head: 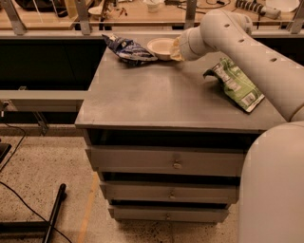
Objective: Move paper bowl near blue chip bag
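Observation:
The paper bowl (159,47) is off-white and round, and sits at the far edge of the grey cabinet top (166,95). It is right beside the crumpled dark blue chip bag (128,49), almost touching the bag's right side. My gripper (175,49) is at the bowl's right rim and is letting go of it, reaching in from the right. The thick white wrist (199,40) hides most of the fingers.
A green-and-white chip bag (235,84) lies at the right side of the cabinet top, under my arm. The cabinet has three drawers (166,163) below. A wooden bench (142,12) with clutter stands behind. A black cable and bar (52,211) lie on the floor at left.

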Robot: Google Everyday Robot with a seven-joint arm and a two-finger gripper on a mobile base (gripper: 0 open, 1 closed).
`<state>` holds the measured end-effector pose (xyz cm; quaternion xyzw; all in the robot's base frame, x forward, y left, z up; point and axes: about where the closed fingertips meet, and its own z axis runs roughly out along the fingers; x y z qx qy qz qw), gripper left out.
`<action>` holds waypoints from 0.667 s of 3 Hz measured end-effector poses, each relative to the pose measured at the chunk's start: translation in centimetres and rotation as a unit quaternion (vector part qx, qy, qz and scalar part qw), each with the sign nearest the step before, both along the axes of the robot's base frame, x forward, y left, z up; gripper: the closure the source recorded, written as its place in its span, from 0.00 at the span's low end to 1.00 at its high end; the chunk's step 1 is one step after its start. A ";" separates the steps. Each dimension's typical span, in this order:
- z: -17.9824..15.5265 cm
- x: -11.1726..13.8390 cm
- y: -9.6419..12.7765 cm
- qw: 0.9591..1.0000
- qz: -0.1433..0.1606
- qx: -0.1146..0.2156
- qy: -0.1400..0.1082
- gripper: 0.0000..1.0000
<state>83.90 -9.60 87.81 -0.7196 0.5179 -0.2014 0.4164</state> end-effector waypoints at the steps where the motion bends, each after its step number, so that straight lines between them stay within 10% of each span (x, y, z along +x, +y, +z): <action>1: 0.5 -1.7 0.5 0.999 -0.010 0.051 0.004 0.13; 2: 3.0 -3.6 1.1 0.995 0.000 0.103 -0.009 0.00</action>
